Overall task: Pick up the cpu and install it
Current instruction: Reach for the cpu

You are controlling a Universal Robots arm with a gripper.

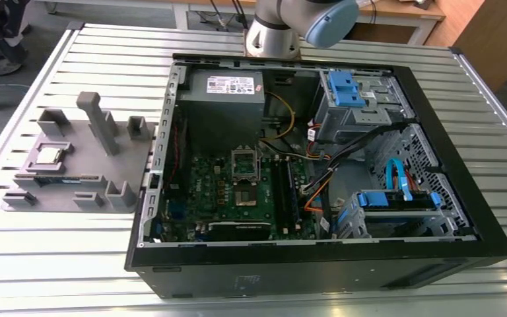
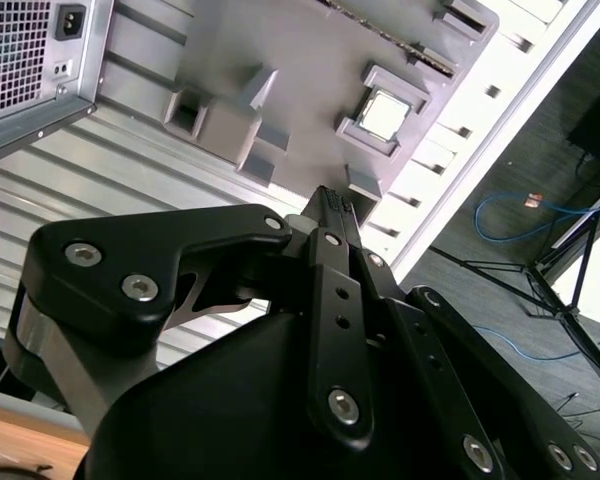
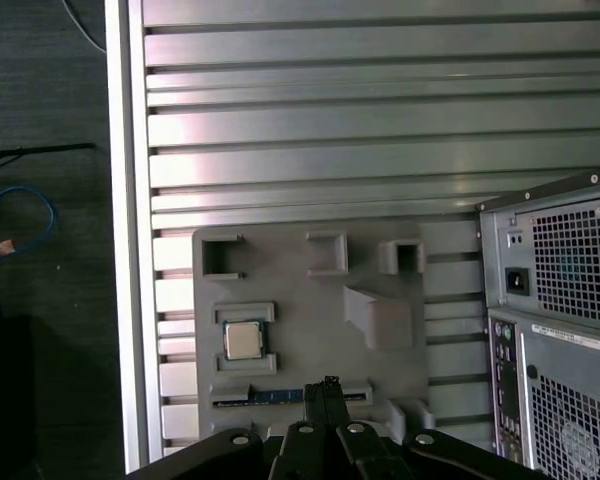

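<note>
A: While gripper [image 3: 327, 384] hangs above grey tray [image 3: 310, 320], where's cpu [image 3: 243, 341]?
B: Seated in tray's square pocket, clear of gripper. Tray on slatted table [image 1: 60, 264], at exterior view's left of pc case [image 1: 324, 261]. Fingers [image 2: 335, 260] pinched together, holding nothing.

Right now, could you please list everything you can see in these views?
cpu: one, silvery, in a square pocket of the holder.
memory stick: one, green, in a holder slot beside the cpu.
holder: one, grey, on the table, exterior view's left of the case.
computer case: one, black, open, on the table.
motherboard: one, green, inside the case.
power supply: one, grey, inside the case.
drive brackets: two, blue, inside the case.
table: one, silver, slatted.
cable: one, blue, on the floor beside the table.
arm: one, grey with blue cap, beyond the case in the exterior view.
tool: one, black, shut, empty, apart from the holder.
</note>
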